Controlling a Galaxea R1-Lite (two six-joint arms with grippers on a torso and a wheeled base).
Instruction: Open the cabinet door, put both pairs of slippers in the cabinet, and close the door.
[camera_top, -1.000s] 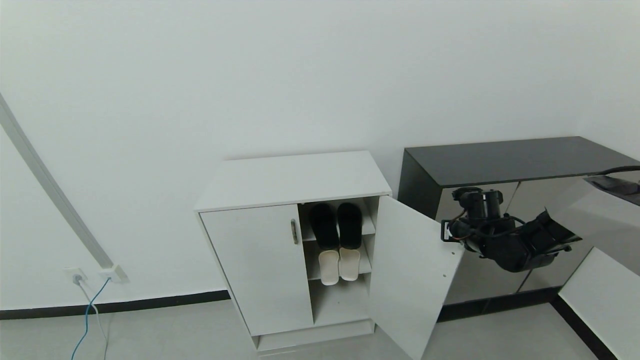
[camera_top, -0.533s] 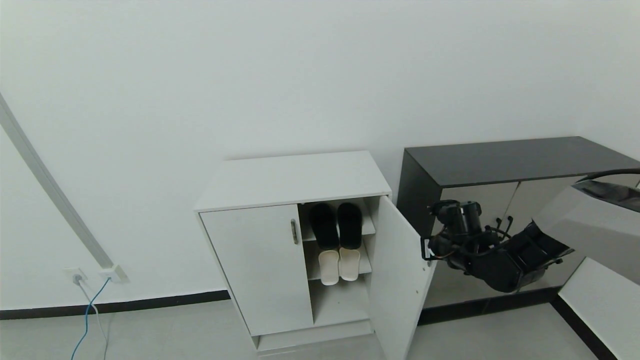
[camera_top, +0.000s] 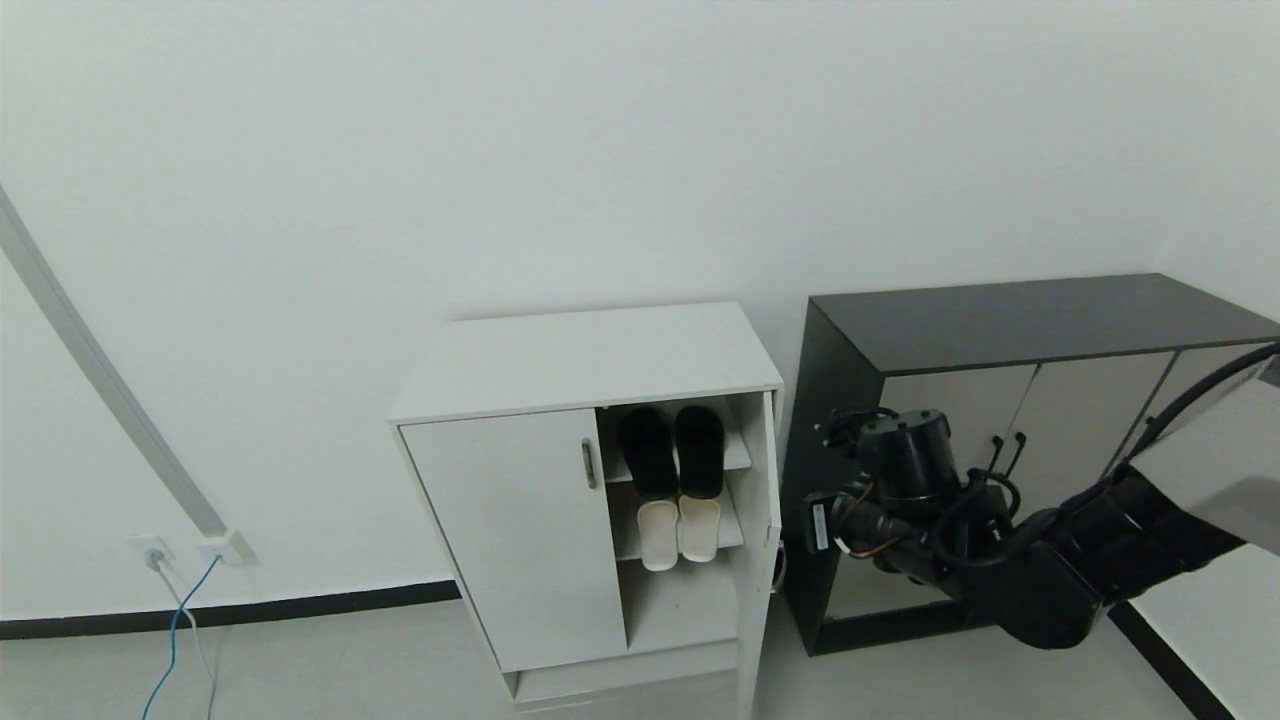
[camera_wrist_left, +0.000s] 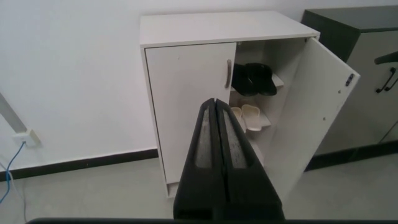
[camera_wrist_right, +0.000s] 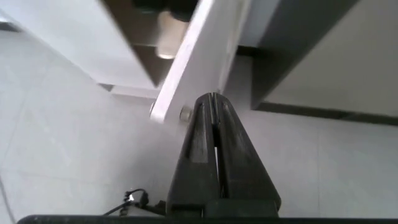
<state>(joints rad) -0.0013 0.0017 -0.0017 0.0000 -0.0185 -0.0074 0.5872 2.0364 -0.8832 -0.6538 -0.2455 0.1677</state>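
Note:
The white cabinet (camera_top: 585, 360) stands against the wall with its left door shut. Its right door (camera_top: 757, 560) is half open, edge-on in the head view. Black slippers (camera_top: 672, 450) lie on the top shelf and white slippers (camera_top: 678, 530) on the shelf below. My right gripper (camera_wrist_right: 214, 99) is shut, its tip against the outer face of the door (camera_wrist_right: 199, 62) near its free edge. My left gripper (camera_wrist_left: 216, 102) is shut and empty, held back from the cabinet and pointing at it. The left wrist view also shows the door (camera_wrist_left: 323, 118) and both pairs (camera_wrist_left: 256, 78) (camera_wrist_left: 249, 117).
A black sideboard (camera_top: 1020, 320) with light grey doors stands right of the cabinet, close behind my right arm. A wall socket (camera_top: 150, 552) with cables and a slanting conduit (camera_top: 100, 380) are at the left. Bare floor lies before the cabinet.
The right door has swung from wide open to half open. My right arm has moved left with it, pressing on its outer face.

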